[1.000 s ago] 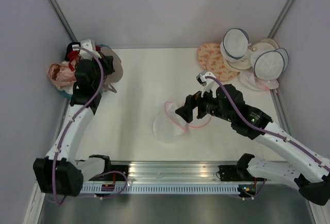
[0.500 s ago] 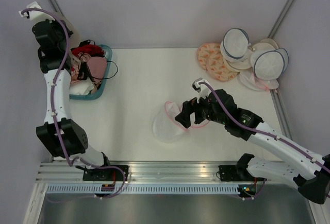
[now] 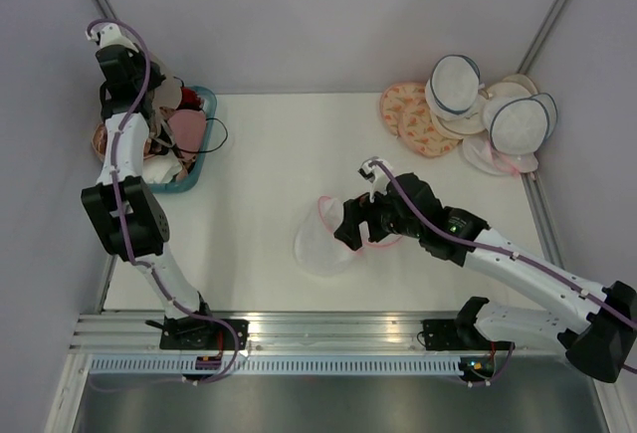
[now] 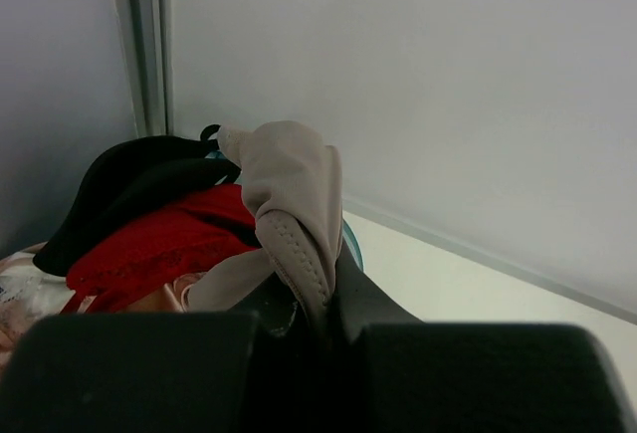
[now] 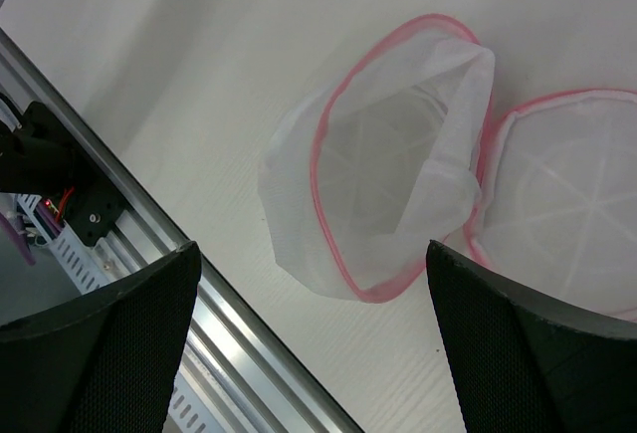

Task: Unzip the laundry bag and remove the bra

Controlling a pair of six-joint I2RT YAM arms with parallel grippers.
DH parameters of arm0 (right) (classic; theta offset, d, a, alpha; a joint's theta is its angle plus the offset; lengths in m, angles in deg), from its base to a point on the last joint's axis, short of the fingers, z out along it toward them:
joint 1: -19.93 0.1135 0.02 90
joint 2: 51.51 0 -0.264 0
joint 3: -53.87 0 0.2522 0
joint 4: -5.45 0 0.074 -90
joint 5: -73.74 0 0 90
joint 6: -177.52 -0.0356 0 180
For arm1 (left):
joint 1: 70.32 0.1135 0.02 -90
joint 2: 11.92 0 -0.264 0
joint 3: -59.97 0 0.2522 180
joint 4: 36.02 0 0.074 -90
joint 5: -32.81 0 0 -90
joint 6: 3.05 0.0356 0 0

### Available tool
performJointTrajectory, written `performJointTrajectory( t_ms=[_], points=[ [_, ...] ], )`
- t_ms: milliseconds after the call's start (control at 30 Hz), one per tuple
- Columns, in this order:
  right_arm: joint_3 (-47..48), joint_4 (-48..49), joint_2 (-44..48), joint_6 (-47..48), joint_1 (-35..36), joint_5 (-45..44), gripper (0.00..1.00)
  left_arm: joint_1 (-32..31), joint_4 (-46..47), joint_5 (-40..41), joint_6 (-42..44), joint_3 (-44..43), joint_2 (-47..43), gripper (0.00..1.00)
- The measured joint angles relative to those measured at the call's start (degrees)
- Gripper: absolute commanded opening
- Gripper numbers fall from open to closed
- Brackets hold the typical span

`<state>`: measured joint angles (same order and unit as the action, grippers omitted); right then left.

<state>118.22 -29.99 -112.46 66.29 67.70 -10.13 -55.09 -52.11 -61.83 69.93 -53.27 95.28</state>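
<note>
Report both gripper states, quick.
Left gripper: closed on the bra.
Right gripper: open, holding nothing, above the laundry bag.
</note>
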Motion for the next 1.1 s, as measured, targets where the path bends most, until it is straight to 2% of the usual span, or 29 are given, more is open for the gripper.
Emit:
performJointTrajectory(
  t_ms=[267,400,600,700,867,967,1000,1067,1100],
  points=[
    [0.00,-0.22,-4.33,0.22,-0.07,-0.13,0.98,0.00,5.88,-0.48,0.24,-0.50,3.13,0.02],
    [0.00,-0.20,-6.08,0.31,-0.35,-0.20,0.98,-0.31,12.17,1.11,1.51,2.62,3.13,0.02],
    [0.11,0.22,-9.35,0.44,-0.98,0.39,0.98,-0.17,19.67,4.55,1.44,12.66,2.73,0.02],
    [0.11,0.13,-10.73,0.48,-1.11,0.90,0.98,2.14,20.98,4.63,-0.79,14.80,3.82,0.02],
    [0.17,-0.24,-10.75,0.50,-1.16,0.90,0.98,7.67,21.90,4.52,-6.03,13.33,7.87,0.02],
    [0.20,-0.22,-10.75,0.48,-1.16,0.90,0.98,10.49,21.11,4.04,-9.49,12.68,10.40,0.23],
    [0.20,-0.22,-10.78,0.48,-1.16,0.87,0.98,11.08,20.81,3.89,-10.38,12.70,10.80,0.40],
    [0.22,-0.22,-10.78,0.48,-1.16,0.87,0.98,11.98,20.85,2.67,-11.61,13.27,10.95,0.55],
    [0.22,-0.22,-10.78,0.48,-1.18,0.79,0.98,12.02,21.59,2.45,-12.28,14.49,10.29,0.86]
  ],
)
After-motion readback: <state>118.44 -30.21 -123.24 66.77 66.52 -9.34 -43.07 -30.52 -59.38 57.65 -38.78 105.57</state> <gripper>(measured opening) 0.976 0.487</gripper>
